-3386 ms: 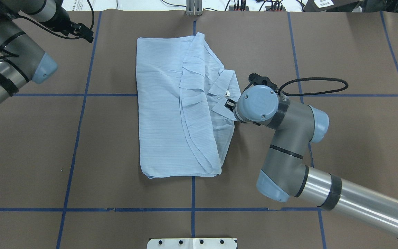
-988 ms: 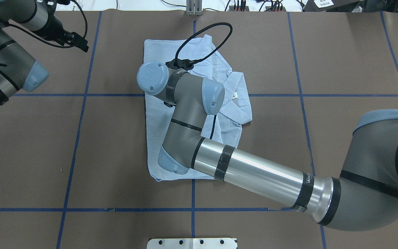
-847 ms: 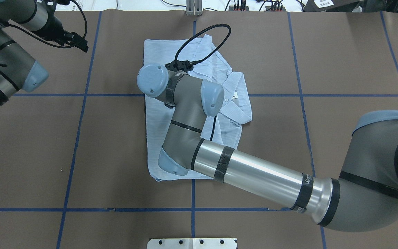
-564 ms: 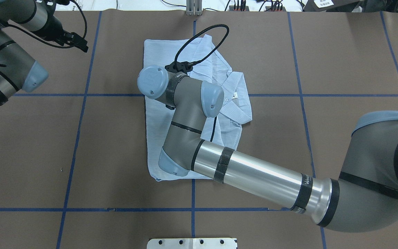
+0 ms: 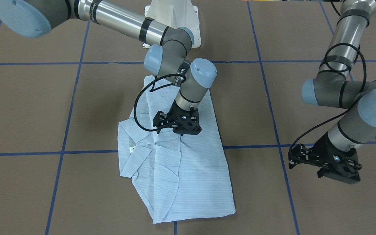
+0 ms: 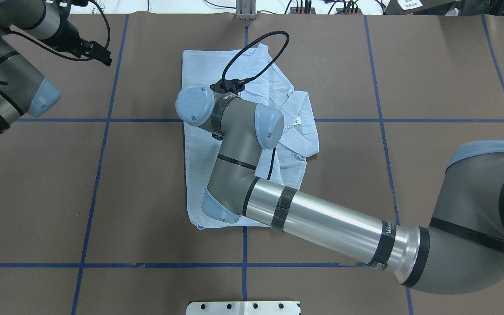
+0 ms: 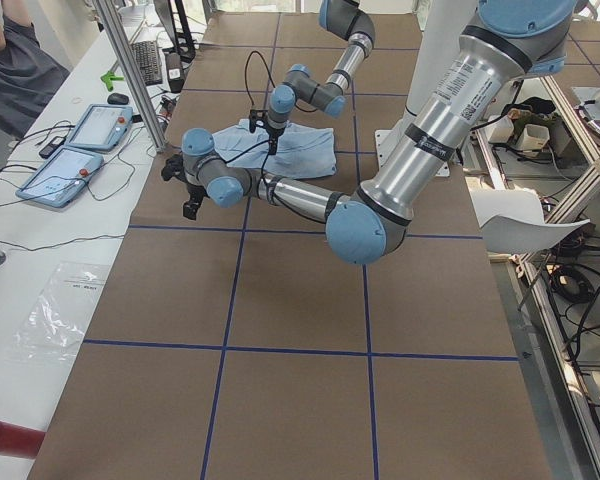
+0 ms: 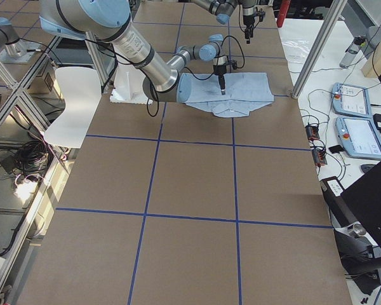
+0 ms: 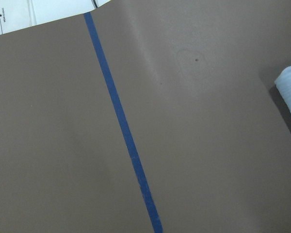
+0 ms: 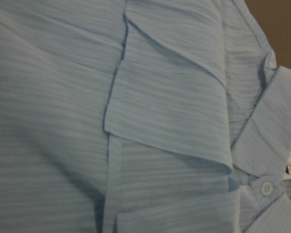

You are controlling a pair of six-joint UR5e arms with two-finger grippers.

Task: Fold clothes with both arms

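Brown table [image 5: 28, 114]: shirt [image 5: 191, 182] lies folded.
Right gripper [image 5: 183, 130]: low over it; I can't read its opening.
Risk: snagging thin layers, undoing folds.

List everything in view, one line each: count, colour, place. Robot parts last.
shirt: one, light blue, striped, folded at the table's centre, collar showing.
table cover: one, brown, across the table.
tape lines: several, blue, a grid on the cover.
control tablets: two, light grey, on the side bench.
chair: one, white, beside the table.
pedestal base: one, white, at the robot's edge.
right gripper: one, black, low over the shirt.
left gripper: one, black, above bare cover.
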